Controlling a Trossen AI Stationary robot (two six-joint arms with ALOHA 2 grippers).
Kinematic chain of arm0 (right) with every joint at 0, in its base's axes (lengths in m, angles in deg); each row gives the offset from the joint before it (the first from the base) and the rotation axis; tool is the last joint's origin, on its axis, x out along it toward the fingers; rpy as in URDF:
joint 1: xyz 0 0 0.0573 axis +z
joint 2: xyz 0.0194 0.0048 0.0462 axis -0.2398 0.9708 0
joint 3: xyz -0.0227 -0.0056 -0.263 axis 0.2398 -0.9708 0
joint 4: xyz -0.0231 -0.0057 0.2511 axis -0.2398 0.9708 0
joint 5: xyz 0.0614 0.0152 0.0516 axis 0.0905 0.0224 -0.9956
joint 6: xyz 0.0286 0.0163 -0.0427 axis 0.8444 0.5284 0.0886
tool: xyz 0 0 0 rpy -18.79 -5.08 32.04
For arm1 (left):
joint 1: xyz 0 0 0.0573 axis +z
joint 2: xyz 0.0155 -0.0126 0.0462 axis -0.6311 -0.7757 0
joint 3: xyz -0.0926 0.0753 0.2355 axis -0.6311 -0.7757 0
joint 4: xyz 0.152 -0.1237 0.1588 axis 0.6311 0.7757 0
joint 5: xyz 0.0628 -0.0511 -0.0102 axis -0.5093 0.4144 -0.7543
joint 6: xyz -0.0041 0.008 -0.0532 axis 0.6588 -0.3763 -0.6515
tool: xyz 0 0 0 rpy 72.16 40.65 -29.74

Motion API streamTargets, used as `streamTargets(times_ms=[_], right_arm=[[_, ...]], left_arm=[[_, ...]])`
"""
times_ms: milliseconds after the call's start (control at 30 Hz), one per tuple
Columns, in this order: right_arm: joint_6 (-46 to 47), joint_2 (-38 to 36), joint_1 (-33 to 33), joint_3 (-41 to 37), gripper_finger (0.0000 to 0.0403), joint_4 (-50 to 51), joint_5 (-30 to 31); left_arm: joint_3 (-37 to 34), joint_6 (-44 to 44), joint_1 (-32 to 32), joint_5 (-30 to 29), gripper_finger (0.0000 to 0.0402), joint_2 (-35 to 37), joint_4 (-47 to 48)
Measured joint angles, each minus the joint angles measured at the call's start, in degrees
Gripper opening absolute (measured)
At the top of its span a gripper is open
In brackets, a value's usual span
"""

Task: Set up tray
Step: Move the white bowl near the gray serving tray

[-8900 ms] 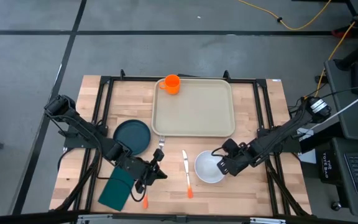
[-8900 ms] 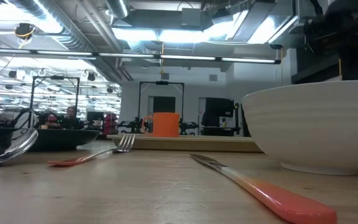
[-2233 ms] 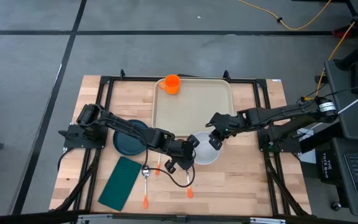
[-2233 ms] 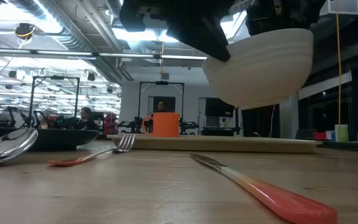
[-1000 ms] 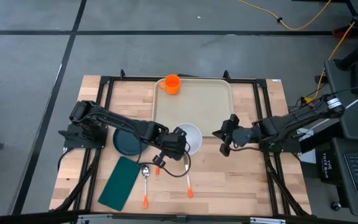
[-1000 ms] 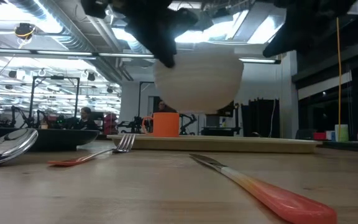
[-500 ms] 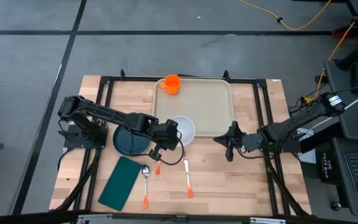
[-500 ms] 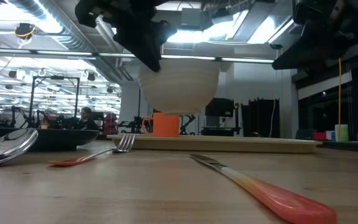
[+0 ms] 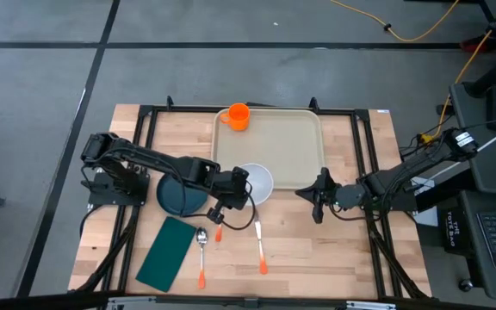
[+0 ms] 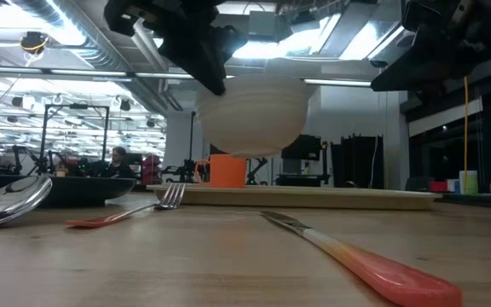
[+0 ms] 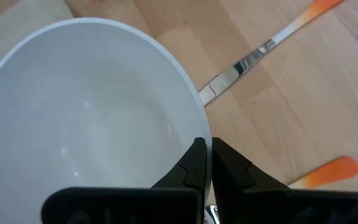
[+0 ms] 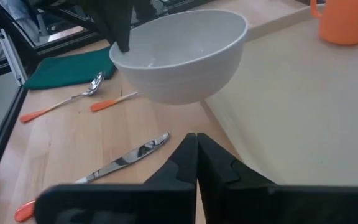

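— Over the near left corner of the tray (image 9: pixel 269 148), what has changed?

— The left gripper (image 9: pixel 237 179), clenched on the rim of the white bowl (image 9: pixel 253 182), has carried it off the desk (image 9: pixel 334 232) and holds it in the air. The right gripper (image 9: pixel 318 196), pinched shut and empty, has backed off past the tray's near right corner.

— So what's left?

— Lowering it, I'd judge. The tray lies at the far middle, bare except for the orange cup (image 9: pixel 238 115) in its far left corner; the raised rim needs clearing.
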Motion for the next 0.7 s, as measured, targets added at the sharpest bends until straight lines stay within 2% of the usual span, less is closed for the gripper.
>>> streamTargets(times_ms=[367, 567, 700], right_arm=[[-0.24, 0.00, 0.00, 0.00, 0.0005, -0.36, 0.00], [-0.56, 0.00, -0.01, 0.00, 0.0006, -0.37, 0.00], [-0.87, 0.00, -0.02, 0.00, 0.0006, -0.75, 0.00]], left_arm=[[0.00, 0.10, -0.47, 0.00, 0.0002, -0.08, -2.27], [0.04, 8.14, -3.59, 0.09, 0.0002, -4.76, -10.31], [-0.07, 10.38, -4.93, -0.51, 0.0002, -8.50, -12.91]])
